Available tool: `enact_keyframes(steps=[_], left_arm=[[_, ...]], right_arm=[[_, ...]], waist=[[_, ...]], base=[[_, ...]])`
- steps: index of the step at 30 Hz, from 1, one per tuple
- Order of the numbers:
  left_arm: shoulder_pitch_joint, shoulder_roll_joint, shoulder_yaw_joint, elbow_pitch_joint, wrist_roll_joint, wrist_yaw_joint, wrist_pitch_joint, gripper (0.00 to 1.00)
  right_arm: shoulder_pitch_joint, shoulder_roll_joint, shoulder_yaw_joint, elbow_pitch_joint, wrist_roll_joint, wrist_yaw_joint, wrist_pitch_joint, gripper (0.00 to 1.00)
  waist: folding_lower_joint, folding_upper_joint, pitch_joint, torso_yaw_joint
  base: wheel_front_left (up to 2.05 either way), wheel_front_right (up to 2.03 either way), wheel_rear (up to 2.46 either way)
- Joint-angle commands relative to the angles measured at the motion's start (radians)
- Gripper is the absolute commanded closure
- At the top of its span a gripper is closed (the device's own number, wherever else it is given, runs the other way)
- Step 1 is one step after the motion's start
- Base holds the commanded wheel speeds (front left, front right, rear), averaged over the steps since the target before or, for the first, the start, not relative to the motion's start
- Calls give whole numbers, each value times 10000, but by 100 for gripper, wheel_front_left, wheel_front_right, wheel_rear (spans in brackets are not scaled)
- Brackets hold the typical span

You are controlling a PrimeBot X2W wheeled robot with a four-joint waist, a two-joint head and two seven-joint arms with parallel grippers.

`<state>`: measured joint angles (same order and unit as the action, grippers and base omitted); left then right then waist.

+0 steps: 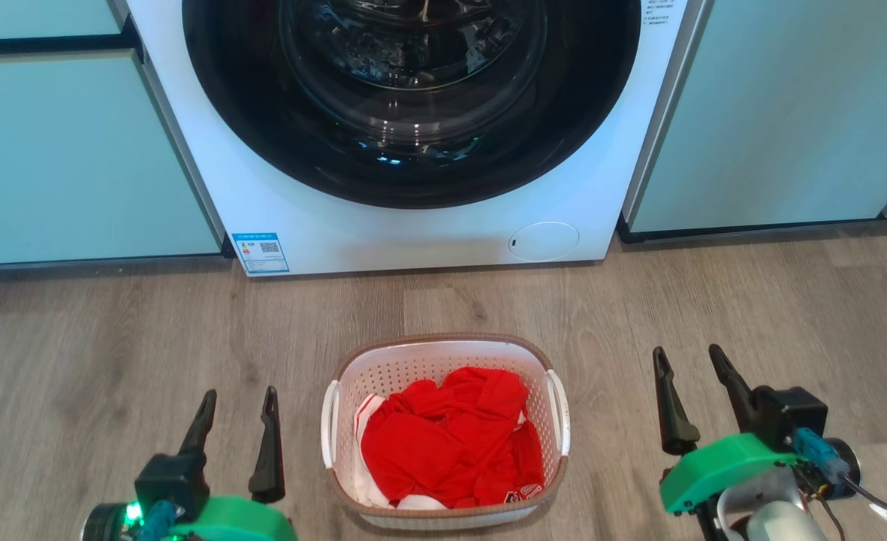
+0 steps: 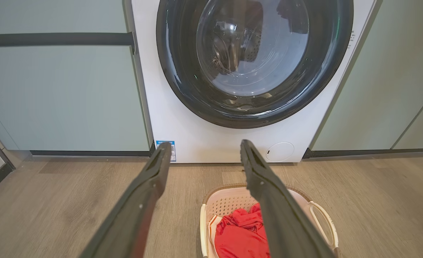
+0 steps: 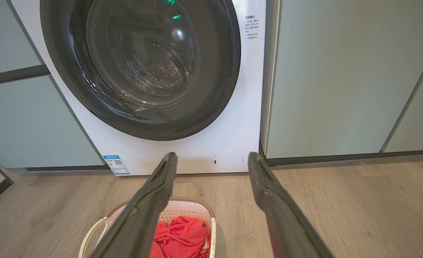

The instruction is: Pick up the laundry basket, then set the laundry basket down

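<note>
Left tool (image 1: 240, 392) and right tool (image 1: 686, 350) sit low at either side, both spread wide and empty, neither touching anything. Laundry basket (image 1: 443, 339) stands on the wood floor (image 1: 113, 361) between them, upright, nearer the left tool than the right, with a heap of red clothes (image 1: 451, 443) inside reaching close to the rim. Pickup not started by my read. Main risk: uneven reach. The right tool has further to travel, so if the left lands first it can shove the light plastic basket sideways across the smooth floor. Second: the white handles (image 1: 559, 413) are thin and lie close against the walls, so long fingers may slide off or snag in the perforations instead of hooking under. Third: a one-sided or unlevel lift tilts it and the clothes spill. Beyond the basket is a washing machine (image 1: 413, 233) with its round door shut, set between pale green cabinets (image 1: 75, 150). There's a floor gap in between, but a forward push could knock the basket into the machine front.
</note>
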<state>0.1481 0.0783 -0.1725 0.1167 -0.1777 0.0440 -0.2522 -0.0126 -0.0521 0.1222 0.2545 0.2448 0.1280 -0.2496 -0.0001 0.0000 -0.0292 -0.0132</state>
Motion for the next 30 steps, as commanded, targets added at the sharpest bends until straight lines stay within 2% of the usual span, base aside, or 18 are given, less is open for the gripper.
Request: enact_keyframes(steps=[1, 14, 15, 19, 30], left_arm=[[-214, -78, 454, -314, 70, -5, -95, 0], [-220, -147, 593, -248, 67, -65, -95, 0], [9, -142, 213, 78, -1, -37, 4, 100], [140, -184, 185, 678, -47, -44, 54, 100], [-92, -157, 373, 732, -1348, -190, 334, 100]], right_arm=[[-238, 18, 146, -323, -39, 27, -122, 0], [-255, 18, 74, -341, -23, 27, -122, 0], [1, 35, -94, 36, 3, 0, 2, 100], [170, 88, -28, 618, 61, 0, 25, 100], [78, 14, -145, 546, 1337, 2, 272, 100]], waist=[[1, 0, 1, 0], [1, 0, 28, 18], [1, 0, 27, 18], [1, 0, 28, 19], [1, 0, 54, 29]], base=[[0, 0, 0], [0, 0, 0], [0, 0, 0], [0, 0, 0], [0, 0, 0]])
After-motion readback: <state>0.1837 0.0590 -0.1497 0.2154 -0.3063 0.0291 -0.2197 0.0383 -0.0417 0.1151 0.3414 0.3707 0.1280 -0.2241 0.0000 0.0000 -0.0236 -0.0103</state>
